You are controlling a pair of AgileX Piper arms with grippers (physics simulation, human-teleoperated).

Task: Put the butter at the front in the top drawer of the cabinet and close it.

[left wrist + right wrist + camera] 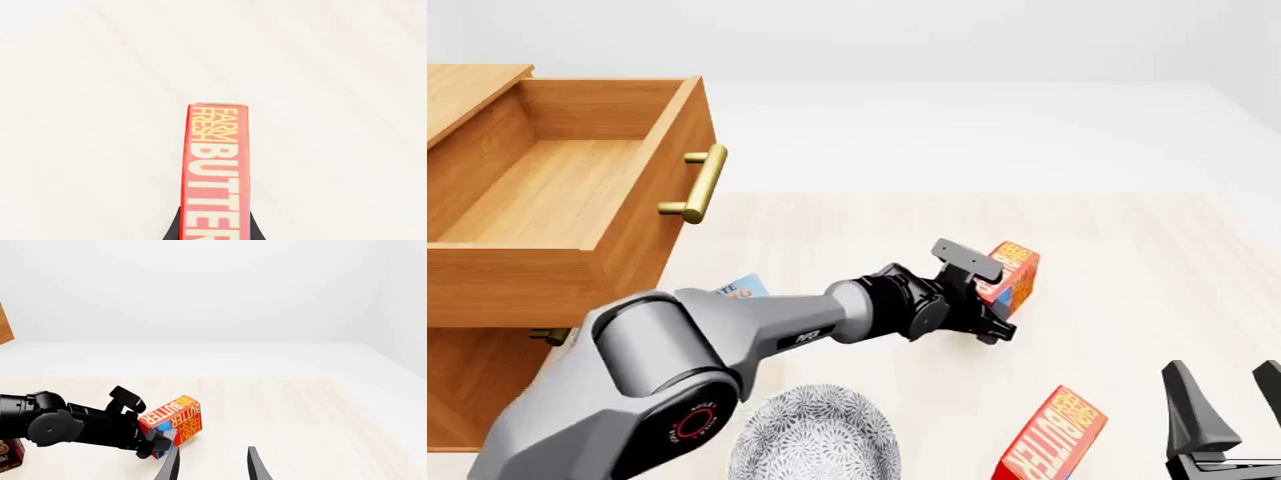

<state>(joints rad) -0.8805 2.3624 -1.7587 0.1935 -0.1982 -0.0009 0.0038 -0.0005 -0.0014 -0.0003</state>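
Two look-alike red butter cartons are in view. The front butter leans at the near edge of the front view, just left of my right gripper, which is open and empty. My left gripper is shut on the farther butter carton, held tilted low over the table. That carton also shows in the left wrist view and the right wrist view. The cabinet stands at the left with its top drawer pulled open and empty.
A patterned plate lies at the near edge under my left arm. A blue-and-brown box sits beside the cabinet, partly hidden by the arm. The lower drawer's brass handle peeks out under the open drawer.
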